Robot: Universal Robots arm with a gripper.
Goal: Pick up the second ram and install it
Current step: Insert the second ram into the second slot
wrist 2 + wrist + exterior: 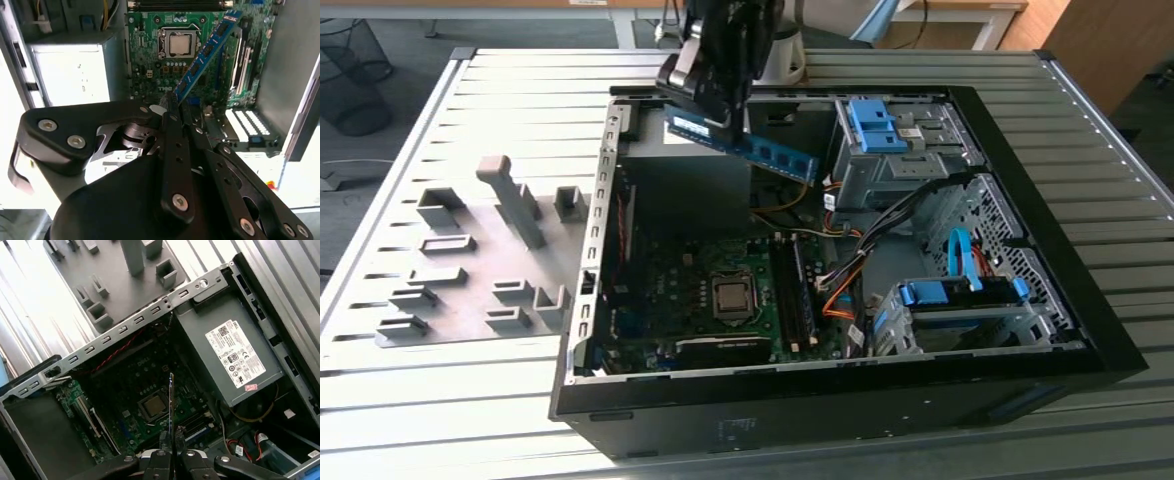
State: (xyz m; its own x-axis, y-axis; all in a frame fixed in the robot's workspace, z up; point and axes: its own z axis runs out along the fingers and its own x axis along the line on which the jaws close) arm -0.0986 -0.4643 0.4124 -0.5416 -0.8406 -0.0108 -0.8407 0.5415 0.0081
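**Item: ram** (pixel 750 146). The pincer (pixel 710 118) is clamping it near its middle, jaws closed flat on the board. The stick is hanging in the air, slanting (not level). It is touching nothing else. The grip near the middle is probably leaving its long edges free, and the height is keeping it clear of the case walls.

**Below the pincer:** the open case (pixel 1067 335) is lying on its side. The motherboard (pixel 670 285), socket (pixel 732 296) and long black slots (pixel 790 285) are facing up, well apart from the ram. In the first wrist view the power supply (pixel 235 360) is sitting beside the board.

**Beside the case:** a grey tray (pixel 460 215) of holder blocks (pixel 514 200).

**Surface** (pixel 454 420): pale slatted metal, catching strong light.

**Room:** a wire basket (pixel 350 85) is standing on the floor beyond the surface.
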